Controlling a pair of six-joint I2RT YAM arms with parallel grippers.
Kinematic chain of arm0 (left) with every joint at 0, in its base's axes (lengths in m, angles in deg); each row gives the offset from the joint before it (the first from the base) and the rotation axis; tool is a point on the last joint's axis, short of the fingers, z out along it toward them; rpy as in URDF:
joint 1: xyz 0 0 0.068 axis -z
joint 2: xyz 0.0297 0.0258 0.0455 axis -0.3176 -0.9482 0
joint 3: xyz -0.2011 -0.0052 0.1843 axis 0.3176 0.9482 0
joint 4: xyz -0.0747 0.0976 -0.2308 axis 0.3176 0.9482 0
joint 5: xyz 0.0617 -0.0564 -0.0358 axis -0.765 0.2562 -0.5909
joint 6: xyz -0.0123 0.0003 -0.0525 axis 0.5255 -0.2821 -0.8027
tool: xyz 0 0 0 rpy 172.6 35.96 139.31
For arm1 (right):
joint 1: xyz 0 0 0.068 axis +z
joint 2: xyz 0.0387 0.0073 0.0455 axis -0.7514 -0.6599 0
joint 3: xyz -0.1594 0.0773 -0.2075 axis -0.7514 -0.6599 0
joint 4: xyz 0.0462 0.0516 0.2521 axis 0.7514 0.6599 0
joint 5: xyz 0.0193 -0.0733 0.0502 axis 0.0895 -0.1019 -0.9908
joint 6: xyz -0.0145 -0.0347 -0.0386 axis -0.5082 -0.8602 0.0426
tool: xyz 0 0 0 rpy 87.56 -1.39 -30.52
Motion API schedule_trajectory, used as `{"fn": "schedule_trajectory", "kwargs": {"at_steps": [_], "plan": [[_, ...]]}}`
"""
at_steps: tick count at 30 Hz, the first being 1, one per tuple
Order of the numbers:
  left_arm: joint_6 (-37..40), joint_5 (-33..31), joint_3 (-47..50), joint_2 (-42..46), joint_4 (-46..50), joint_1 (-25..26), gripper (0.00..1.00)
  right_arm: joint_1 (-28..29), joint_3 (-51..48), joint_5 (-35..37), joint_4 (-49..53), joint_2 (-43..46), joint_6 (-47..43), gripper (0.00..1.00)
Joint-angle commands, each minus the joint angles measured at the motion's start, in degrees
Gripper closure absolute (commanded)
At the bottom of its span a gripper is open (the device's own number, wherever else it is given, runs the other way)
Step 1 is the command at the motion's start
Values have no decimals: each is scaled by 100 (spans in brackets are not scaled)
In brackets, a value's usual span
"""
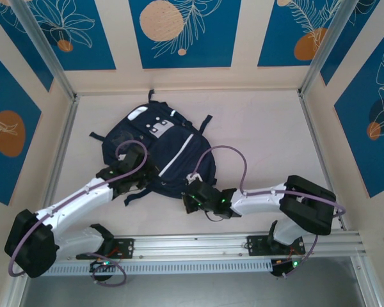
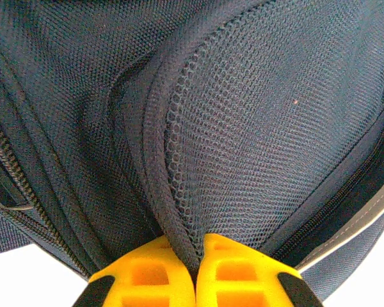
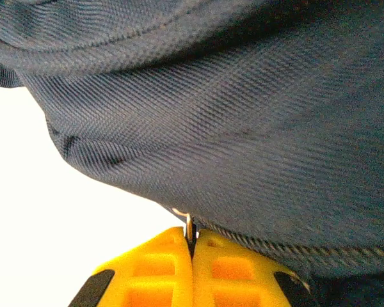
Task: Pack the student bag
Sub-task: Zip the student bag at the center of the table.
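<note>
Right now I am pinching the bag (image 1: 160, 144) in two places while it is lying flat on the table (image 1: 262, 128), left of the middle, its top end pointing toward the far wall; my left tool (image 2: 196, 259) is squeezing shut on the bound edge of the mesh pocket (image 2: 262, 128), the ridge of fabric running up from between the yellow fingers (image 2: 147, 278); I judge I am gripping there to steady or lift that side so an opening can be worked; my right tool (image 3: 192, 238) is clamping narrow on a small metal piece (image 3: 188, 222) at the bag's near lower edge, probably a zip pull, though I am not seeing enough to be sure; one grip seems to be anchoring while the other is readying to pull. Beside the pocket a zip (image 2: 19, 179) is running down, open or shut I cannot tell; a shoulder strap (image 1: 97, 135) is trailing out to the left; slack cloth is bulging over my right tool above the zip line, and a purple cable (image 1: 227, 150) is looping over the bag's right side.
</note>
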Motion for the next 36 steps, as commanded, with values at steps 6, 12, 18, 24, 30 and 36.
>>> {"fn": "schedule_trajectory", "kwargs": {"at_steps": [6, 12, 18, 24, 30, 36], "plan": [[273, -316, 46, 158, 242, -97, 100, -471, -496, 21, 654, 581, -526, 100], [317, -316, 37, 219, 288, -95, 100, -853, -692, -174, 598, 804, -607, 100], [435, -316, 11, 305, 406, -94, 100, -1242, -912, -404, 460, 1061, -521, 100], [1194, -193, -247, 220, 594, -117, 98, -1229, -844, -744, 516, 1138, -863, 100], [1290, -689, -471, 781, 2002, -192, 43, -984, -690, -1060, 517, 1006, -1097, 100], [568, -1075, 645, 2157, 2345, -634, 53, -825, -584, -1148, 356, 708, -1052, 100]]}}
